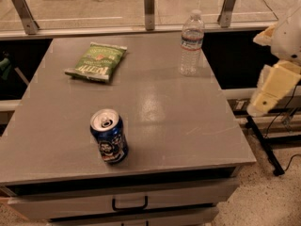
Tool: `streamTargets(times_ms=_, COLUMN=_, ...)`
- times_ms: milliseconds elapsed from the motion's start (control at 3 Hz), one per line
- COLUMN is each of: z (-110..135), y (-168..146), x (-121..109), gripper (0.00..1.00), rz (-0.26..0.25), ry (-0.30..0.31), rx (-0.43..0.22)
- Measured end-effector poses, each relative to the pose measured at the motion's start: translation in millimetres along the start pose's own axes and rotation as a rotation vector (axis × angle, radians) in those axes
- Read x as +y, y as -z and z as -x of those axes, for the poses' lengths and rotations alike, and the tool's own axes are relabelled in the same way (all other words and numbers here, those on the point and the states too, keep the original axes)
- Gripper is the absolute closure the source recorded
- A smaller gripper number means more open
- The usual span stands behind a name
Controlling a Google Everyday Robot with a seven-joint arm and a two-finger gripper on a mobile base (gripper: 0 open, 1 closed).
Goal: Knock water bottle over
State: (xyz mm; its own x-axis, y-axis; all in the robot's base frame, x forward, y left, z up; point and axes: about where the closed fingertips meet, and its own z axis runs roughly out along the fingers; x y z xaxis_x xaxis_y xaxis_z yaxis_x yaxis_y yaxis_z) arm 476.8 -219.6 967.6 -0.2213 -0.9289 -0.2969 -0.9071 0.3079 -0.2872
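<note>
The water bottle (192, 42) is clear ribbed plastic with a white cap and a white, blue and red label band. It stands upright near the back right corner of the grey table (164, 112). My gripper (272, 87) is cream-coloured and hangs off the table's right side, beyond its edge. It is to the right of the bottle and nearer the front, well apart from it, and holds nothing that I can see.
A blue soda can (109, 136) stands upright near the table's front left. A green chip bag (97, 61) lies flat at the back left. A railing with metal posts (149, 2) runs behind the table. A drawer handle (129, 204) shows below the front edge.
</note>
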Motion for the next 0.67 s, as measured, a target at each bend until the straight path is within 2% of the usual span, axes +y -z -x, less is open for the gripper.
streamTargets(times_ms=333, z=8, y=-37, x=-59, gripper=0.00, rz=-0.071, ry=-0.058, rx=-0.136)
streamTargets(times_ms=667, z=21, y=-63, x=-107, gripper=0.00, rz=-0.114, ry=-0.099, rx=-0.270)
